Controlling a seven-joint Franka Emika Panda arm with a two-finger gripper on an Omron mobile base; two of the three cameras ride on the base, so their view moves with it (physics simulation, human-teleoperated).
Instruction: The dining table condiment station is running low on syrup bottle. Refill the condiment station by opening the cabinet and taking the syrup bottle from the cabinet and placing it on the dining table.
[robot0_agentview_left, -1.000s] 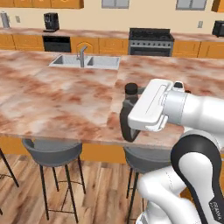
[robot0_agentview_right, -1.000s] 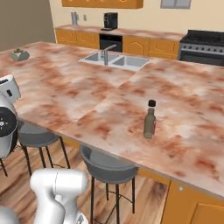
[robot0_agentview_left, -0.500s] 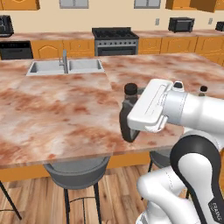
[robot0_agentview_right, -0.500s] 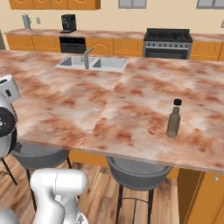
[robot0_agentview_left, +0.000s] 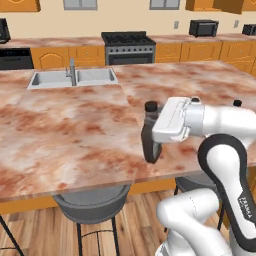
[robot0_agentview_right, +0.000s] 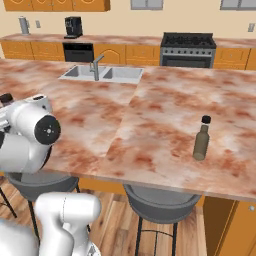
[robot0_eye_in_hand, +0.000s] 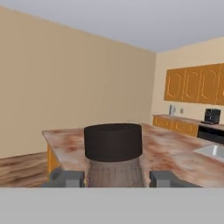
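1 slim dark brown syrup bottle, black cap: clenched upright in gripper, above marbled stone dining table. Views have shifted since earlier; base driving along table. Placement pending.

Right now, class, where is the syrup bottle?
In the left base view the syrup bottle is held by the end effector over the dining table's near edge, right of the sink.

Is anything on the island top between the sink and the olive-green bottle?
No. In the right base view the marbled top of the dining table is bare between the sink and the olive-green bottle.
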